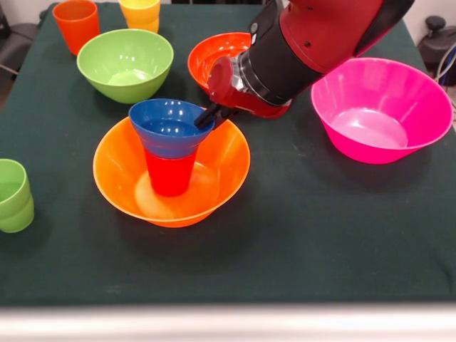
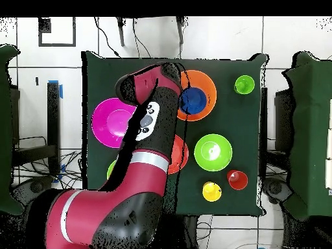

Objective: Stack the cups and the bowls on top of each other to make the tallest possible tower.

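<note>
A large orange bowl [image 1: 214,178] sits on the dark cloth near the middle. A red cup [image 1: 169,177] stands upright inside it, and the small blue bowl [image 1: 165,128] rests upright on top of the cup. My gripper [image 1: 211,116] is at the blue bowl's right rim, touching it, and I cannot tell whether it holds the rim. In the overhead view the blue bowl [image 2: 193,100] sits inside the orange bowl [image 2: 206,83], and the arm hides the gripper. One light green cup stands at the left edge.
A light green bowl [image 1: 125,64] and a red-orange bowl [image 1: 214,53] sit behind the tower. A large pink bowl [image 1: 381,110] is to the right. An orange cup [image 1: 76,25] and a yellow cup [image 1: 140,13] stand at the far side. The arm [image 1: 313,43] hangs over the red-orange bowl.
</note>
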You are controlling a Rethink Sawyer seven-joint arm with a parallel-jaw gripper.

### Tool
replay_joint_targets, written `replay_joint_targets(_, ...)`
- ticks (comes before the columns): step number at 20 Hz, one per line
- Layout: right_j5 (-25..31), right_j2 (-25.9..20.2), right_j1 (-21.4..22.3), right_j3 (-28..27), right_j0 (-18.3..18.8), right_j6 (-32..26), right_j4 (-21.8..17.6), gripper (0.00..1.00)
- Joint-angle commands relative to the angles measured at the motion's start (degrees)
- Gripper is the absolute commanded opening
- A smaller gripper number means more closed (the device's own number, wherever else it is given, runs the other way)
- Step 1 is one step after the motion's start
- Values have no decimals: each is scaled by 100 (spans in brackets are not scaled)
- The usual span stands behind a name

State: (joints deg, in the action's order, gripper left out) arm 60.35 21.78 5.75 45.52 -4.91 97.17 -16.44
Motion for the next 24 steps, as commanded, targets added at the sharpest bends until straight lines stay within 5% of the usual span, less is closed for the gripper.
replay_joint_targets(1,-312,-460,-72,37,-118,870,113,0)
replay_joint_targets(11,-226,-471,-77,32,-107,809,127,0)
replay_joint_targets(12,-215,-473,-76,31,-105,799,128,100)
replay_joint_targets(24,-323,-491,-54,77,-76,802,134,100)
